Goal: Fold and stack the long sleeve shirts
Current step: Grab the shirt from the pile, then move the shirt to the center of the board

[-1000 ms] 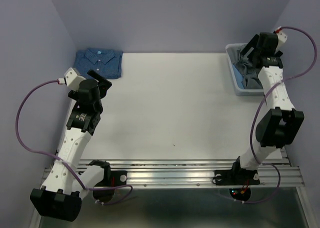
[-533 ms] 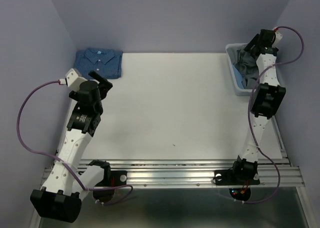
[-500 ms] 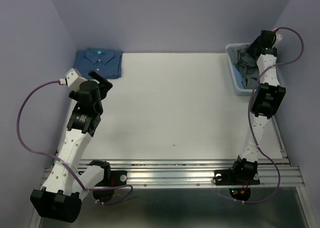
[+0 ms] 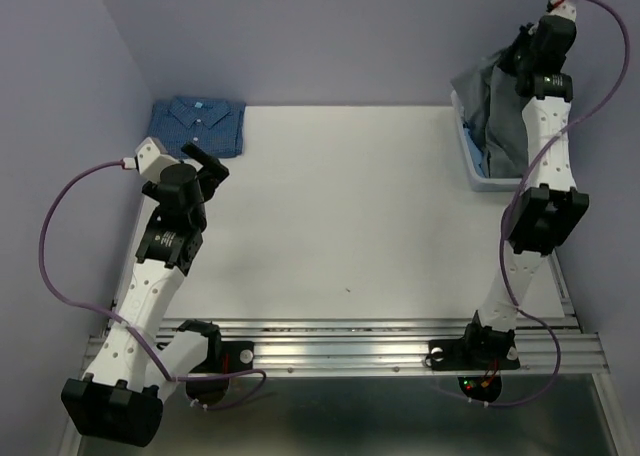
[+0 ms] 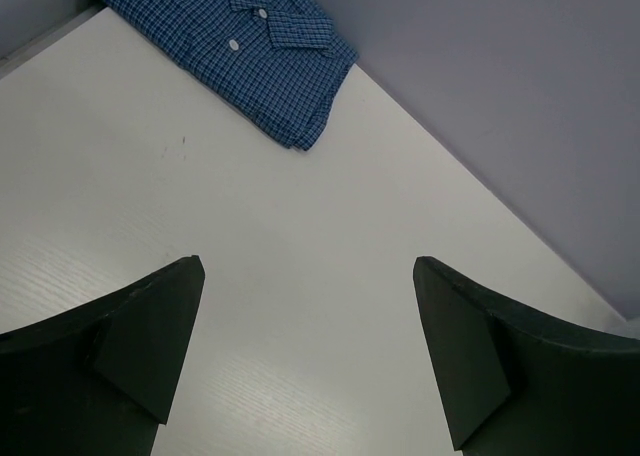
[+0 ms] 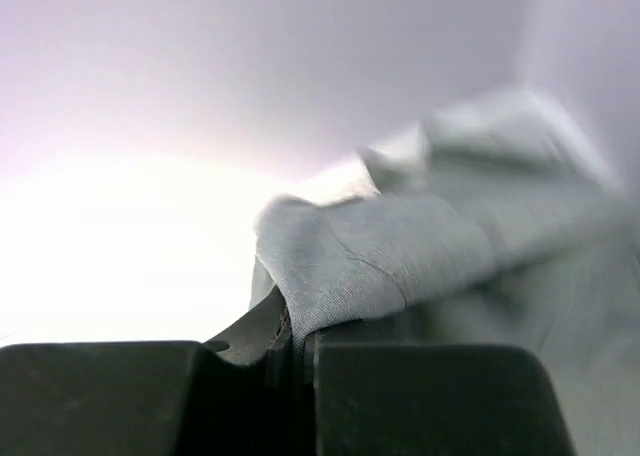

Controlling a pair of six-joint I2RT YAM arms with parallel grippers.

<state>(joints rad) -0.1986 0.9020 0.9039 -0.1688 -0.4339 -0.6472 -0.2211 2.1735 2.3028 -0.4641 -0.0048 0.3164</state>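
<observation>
- Right now my right gripper [image 4: 528,54] is raised high over the far right corner of the desk [image 4: 340,206], close to the back wall
- Seen from the right wrist, its jaws are pressed together with a fold of the grey shirt [image 6: 400,251] pinched between them, so my right gripper [image 6: 297,348] is fully closed on cloth
- From above, the grey shirt [image 4: 495,106] hangs down from that grip in a loose, crumpled drape, and its lower part reaches into the basket [image 4: 472,168]
- The basket sits at the far right edge of the desk, and some bluish cloth [image 4: 487,163] lies in it under the hanging grey fabric; I cannot tell which shirt that is
- My left gripper [image 4: 205,162] is on the left side of the desk, well apart from the right one
- Seen from the left wrist, its two dark fingers [image 5: 150,346] stand wide apart with only bare desk between them, so my left gripper [image 5: 308,268] is fully open and has hold of nothing
- The dark blue shirt [image 4: 198,124] lies folded in the far left corner of the desk, just beside the walls, near my left gripper but not touching it
- From the left wrist, that dark blue shirt [image 5: 225,51] shows a fine pale pattern, its collar facing up and two pale buttons down the front
- The middle of the desk carries no shirt; both garments I can name are at its far corners
</observation>
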